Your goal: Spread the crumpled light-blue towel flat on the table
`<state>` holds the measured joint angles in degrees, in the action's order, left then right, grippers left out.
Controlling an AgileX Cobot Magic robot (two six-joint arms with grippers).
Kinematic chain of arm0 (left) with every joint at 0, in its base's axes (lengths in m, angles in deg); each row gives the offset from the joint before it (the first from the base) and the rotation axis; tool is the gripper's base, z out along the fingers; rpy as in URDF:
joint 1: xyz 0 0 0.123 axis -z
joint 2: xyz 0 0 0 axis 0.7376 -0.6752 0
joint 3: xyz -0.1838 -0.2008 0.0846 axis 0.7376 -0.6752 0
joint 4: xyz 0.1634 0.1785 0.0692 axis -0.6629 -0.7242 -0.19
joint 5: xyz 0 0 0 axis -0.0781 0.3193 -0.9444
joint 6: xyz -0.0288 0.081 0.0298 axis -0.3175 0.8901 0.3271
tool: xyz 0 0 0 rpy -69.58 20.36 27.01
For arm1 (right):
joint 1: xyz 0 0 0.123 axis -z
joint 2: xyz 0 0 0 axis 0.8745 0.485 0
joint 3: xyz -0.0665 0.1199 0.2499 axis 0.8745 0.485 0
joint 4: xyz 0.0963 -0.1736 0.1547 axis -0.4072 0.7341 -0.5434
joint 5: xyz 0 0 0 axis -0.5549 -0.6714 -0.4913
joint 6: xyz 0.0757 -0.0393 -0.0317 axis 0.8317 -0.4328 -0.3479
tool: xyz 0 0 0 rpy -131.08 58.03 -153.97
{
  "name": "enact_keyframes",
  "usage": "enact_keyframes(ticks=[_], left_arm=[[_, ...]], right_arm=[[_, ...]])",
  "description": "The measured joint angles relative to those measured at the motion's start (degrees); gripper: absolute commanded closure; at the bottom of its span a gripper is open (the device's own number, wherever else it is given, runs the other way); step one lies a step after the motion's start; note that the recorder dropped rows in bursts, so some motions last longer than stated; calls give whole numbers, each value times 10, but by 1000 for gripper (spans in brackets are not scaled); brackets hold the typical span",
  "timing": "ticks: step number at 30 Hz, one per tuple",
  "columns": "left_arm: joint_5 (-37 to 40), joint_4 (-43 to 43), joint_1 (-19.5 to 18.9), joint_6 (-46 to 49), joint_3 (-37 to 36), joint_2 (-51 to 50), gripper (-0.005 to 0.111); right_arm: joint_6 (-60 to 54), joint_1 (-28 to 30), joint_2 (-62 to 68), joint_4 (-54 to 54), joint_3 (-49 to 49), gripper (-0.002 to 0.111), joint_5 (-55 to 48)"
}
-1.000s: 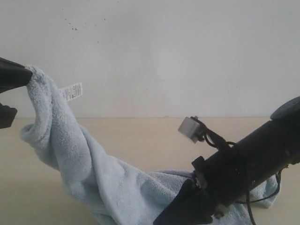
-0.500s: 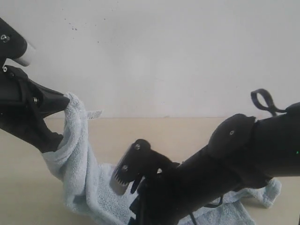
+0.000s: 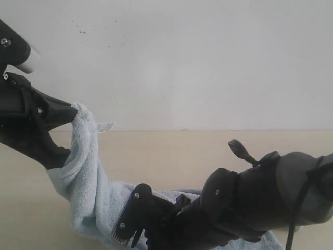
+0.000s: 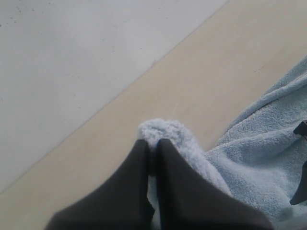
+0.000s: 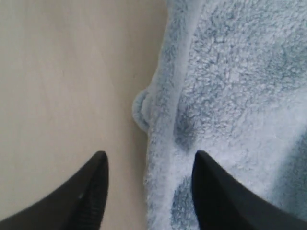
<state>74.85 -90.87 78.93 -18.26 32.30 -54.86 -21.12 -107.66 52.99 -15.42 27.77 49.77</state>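
The pale blue towel (image 3: 86,177) hangs from my left gripper (image 3: 70,112), which is shut on one fluffy corner (image 4: 160,129) and holds it above the table (image 3: 182,156). Its white care tag (image 3: 104,126) sticks out beside that corner. The rest of the cloth trails down and lies bunched on the table under my right arm (image 3: 250,198). In the right wrist view my right gripper (image 5: 149,160) is open just above the towel's hemmed edge (image 5: 165,110). One fingertip (image 5: 98,165) is over bare table (image 5: 62,72), the other over the cloth (image 5: 230,96).
A white wall (image 3: 197,57) rises behind the table's far edge. Bare beige table stretches to the right of the raised corner and behind the right arm. The right arm lies low across the front and hides much of the towel.
The left gripper came down with the corner a second ago and has since held still. The right arm has dropped lower and reached further left over the lying towel.
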Motion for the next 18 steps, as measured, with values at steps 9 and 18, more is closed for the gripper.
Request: enact_keyframes(ticks=[9, 18], left_arm=[[0, 0, 0, 0, 0, 0, 103], [0, 0, 0, 0, 0, 0, 103]], right_arm=[[17, 0, 1, 1, 0, 108, 7], [39, 16, -47, 3, 0, 108, 14]])
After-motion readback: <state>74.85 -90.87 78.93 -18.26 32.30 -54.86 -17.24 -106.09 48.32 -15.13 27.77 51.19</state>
